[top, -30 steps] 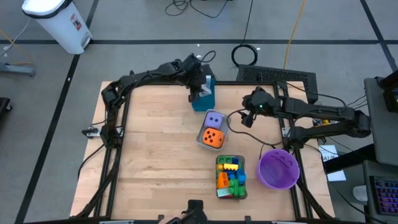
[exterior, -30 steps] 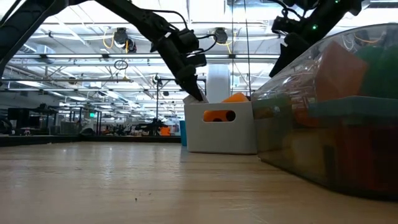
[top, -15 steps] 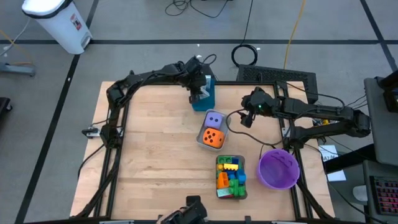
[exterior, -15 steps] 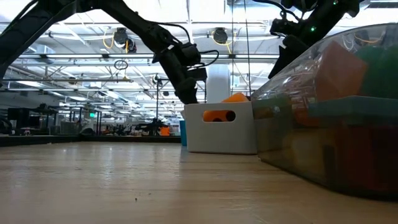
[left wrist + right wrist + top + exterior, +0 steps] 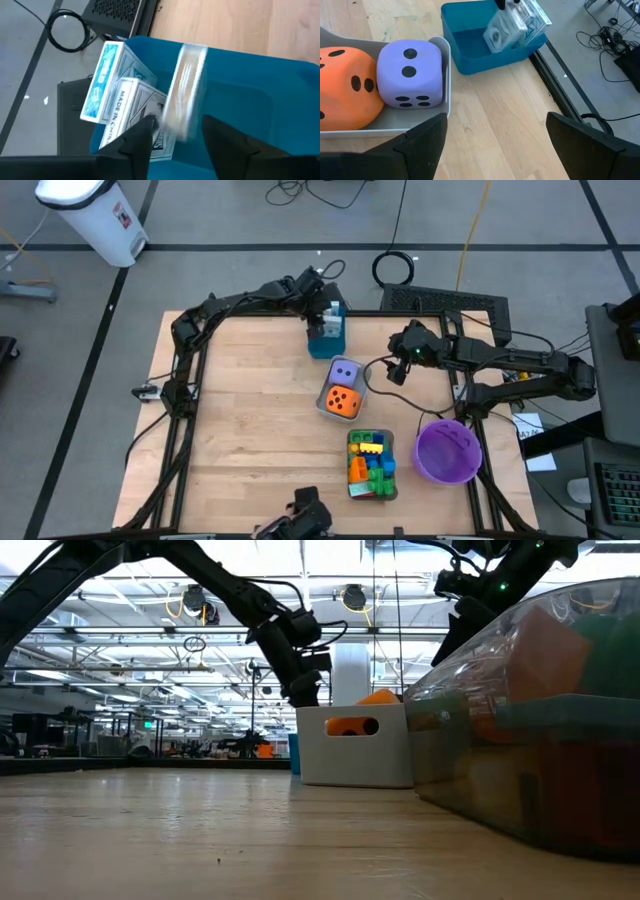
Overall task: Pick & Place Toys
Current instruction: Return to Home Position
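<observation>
left gripper (image 5: 176, 125) open, empty, over blue bin (image 5: 260, 100) | right gripper (image 5: 495, 120) open, idle | risk: retreat clips its wall

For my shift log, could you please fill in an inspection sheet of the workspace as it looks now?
Surface: wooden table, no spills seen.
Job's things: purple die and orange die side by side in a grey tray; coloured bricks piled in a clear bin.
Clutter: card boxes leaning in a blue bin; purple bowl, nothing seen inside.
Tools: left tool open above the blue bin; right tool open beside the grey tray, touching nothing.
Cables: coiled black cable on the floor beyond the table.
Surroundings: white bin on the floor; no people seen.
</observation>
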`<state>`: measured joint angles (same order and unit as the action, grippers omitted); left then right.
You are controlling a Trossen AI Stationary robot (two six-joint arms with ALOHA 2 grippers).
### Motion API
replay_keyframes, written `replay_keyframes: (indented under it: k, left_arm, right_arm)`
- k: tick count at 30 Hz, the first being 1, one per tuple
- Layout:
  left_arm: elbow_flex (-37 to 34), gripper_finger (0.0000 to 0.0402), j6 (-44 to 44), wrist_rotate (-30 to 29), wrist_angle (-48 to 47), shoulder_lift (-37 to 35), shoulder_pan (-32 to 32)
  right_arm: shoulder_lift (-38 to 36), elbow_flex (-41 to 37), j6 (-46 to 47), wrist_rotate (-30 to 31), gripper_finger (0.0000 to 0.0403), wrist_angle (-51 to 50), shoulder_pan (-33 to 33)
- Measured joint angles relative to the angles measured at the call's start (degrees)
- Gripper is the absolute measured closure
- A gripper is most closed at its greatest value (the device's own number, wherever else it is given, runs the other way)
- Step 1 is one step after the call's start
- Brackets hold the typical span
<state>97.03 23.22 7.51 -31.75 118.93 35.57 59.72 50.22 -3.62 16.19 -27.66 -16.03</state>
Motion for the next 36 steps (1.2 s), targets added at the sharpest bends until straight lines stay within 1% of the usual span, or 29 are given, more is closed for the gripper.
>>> replay_keyframes:
  k: [3,6,10,14,19,25,27,30,32,36]
  left_arm:
    - [0.0,0.0204,-0.4,-0.4,0.0,0.0,0.0]
    - [0.0,0.0187,0.8,-3.3,-0.2,-0.7,0.1]
    - [0.0,0.0176,3.0,-6.1,0.5,-4.2,0.1]
    - [0.0,0.0175,4.2,-6.6,0.8,-10.7,0.4]
    - [0.0,0.0174,3.8,-6.0,0.9,-21.2,1.7]
    - [-1.2,0.0174,1.3,-0.8,-4.3,-33.9,5.0]
    - [-3.7,0.0174,0.1,0.6,-5.0,-38.5,6.5]
    - [-11.4,0.0174,-1.4,2.8,-3.3,-46.4,8.7]
    - [-18.3,0.0174,-2.1,4.2,0.1,-52.2,9.8]
    - [-34.0,0.0174,-5.4,5.7,12.1,-63.9,10.6]
  right_arm:
    - [0.0,0.0,0.0,0.0,0.0074,0.0,0.0]
    - [0.0,0.0,0.0,0.0,0.0074,0.0,0.0]
    - [0.0,0.0,-0.1,0.0,0.0074,0.0,0.0]
    - [0.0,0.0,-1.1,0.1,0.0074,0.8,0.0]
    - [0.0,0.0,-3.6,0.1,0.0074,8.8,0.0]
    - [-0.5,0.0,-6.7,0.0,0.0078,16.4,0.0]
    - [-1.3,0.0,-7.1,0.0,0.0085,18.2,0.0]
    - [-3.1,0.0,-7.6,0.0,0.01,20.8,0.0]
    - [-4.5,0.0,-7.6,-0.1,0.0114,23.1,0.0]
    - [-7.1,-0.4,-6.7,-5.2,0.0146,27.7,0.0]
